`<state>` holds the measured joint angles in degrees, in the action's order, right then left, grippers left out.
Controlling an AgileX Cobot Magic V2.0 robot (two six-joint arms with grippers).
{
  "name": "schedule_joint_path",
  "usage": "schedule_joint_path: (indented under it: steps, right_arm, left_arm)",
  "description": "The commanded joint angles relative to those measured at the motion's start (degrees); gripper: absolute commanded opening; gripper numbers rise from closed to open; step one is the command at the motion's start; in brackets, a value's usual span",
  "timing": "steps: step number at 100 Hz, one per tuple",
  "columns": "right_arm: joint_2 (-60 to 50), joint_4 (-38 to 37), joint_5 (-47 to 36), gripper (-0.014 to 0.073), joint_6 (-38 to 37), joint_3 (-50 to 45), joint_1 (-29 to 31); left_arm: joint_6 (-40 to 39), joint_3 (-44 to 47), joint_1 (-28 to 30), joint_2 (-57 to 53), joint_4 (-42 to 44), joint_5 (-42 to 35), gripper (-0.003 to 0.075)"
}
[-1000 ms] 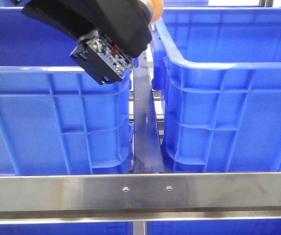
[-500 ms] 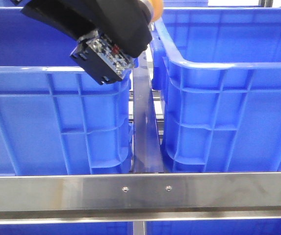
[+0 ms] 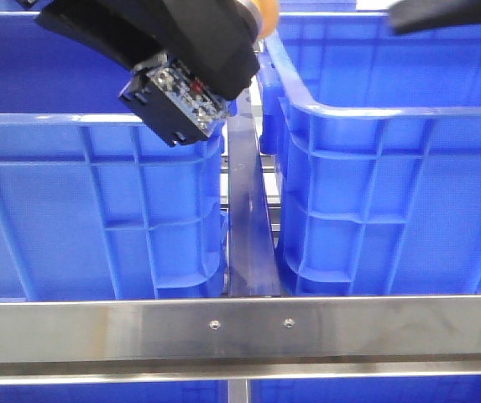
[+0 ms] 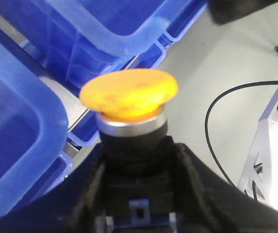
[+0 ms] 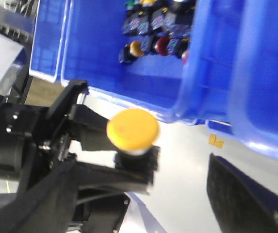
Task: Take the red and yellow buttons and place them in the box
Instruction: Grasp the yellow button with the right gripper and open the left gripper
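My left gripper (image 4: 136, 150) is shut on the black body of a yellow mushroom-head button (image 4: 129, 94). In the front view it is up at the top edge (image 3: 257, 21), above the gap between two alike blue crates, left (image 3: 97, 210) and right (image 3: 391, 210); only an edge of the button (image 3: 267, 12) shows. My right gripper (image 5: 139, 208) is open and empty, its fingers (image 5: 245, 199) wide apart. It looks at the held button (image 5: 132, 128). A dark part of the right arm (image 3: 446, 15) shows at the top right of the front view.
In the right wrist view a blue crate (image 5: 95, 58) holds several buttons, one yellow (image 5: 136, 47) and one red (image 5: 162, 44); a second crate (image 5: 260, 73) stands beside it. A steel rail (image 3: 240, 327) crosses the front. A black cable (image 4: 216, 141) lies on the grey floor.
A dark part of the right arm has come into the top right of the front view. The left arm and its button have not moved.
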<state>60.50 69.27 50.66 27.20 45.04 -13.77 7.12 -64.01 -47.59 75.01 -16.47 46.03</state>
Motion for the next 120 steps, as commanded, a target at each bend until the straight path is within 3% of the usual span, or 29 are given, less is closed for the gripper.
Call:
schedule_joint_path:
  steps: [1,48,55,72,79,89,106,111,120]
  right_arm:
    - [1.8,3.7,-1.8,0.0566,1.4,3.7,-2.6]
    - [10.2,4.2,-4.5,0.0554,1.5,9.0,-11.6]
    - [10.4,4.2,-5.0,0.0505,1.5,9.0,-11.6]
    - [10.6,4.2,-5.1,0.0263,1.5,9.0,-11.6]
    - [10.6,4.2,-5.1,0.0241,1.5,9.0,-11.6]
    - [10.6,4.2,-5.2,0.0241,1.5,9.0,-11.6]
    - [10.6,4.2,-5.2,0.0241,1.5,9.0,-11.6]
    - [10.6,4.2,-5.2,0.0241,1.5,9.1,-11.6]
    - [10.6,4.1,-6.1,0.0241,2.1,10.3,-11.1]
  left_arm:
    - [-0.1,-1.6,-0.3,-1.5,-1.7,-2.5,0.0062]
    - [-0.1,-1.6,-0.3,-1.5,-1.7,-2.5,0.0062]
    - [-0.1,-1.6,-0.3,-1.5,-1.7,-2.5,0.0062]
    - [-0.1,-1.6,-0.3,-1.5,-1.7,-2.5,0.0063]
    - [-0.1,-1.6,-0.3,-1.5,-1.7,-2.4,0.0075]
    - [-0.1,-1.6,-0.3,-1.5,-1.7,-2.4,0.018]
    - [-0.1,-1.6,-0.3,-1.5,-1.7,-2.4,0.0557]
    - [-0.1,-1.8,-0.3,-1.5,-1.7,-1.9,0.0605]
    - [-0.1,-1.8,-0.3,-1.5,-1.8,-1.7,0.0609]
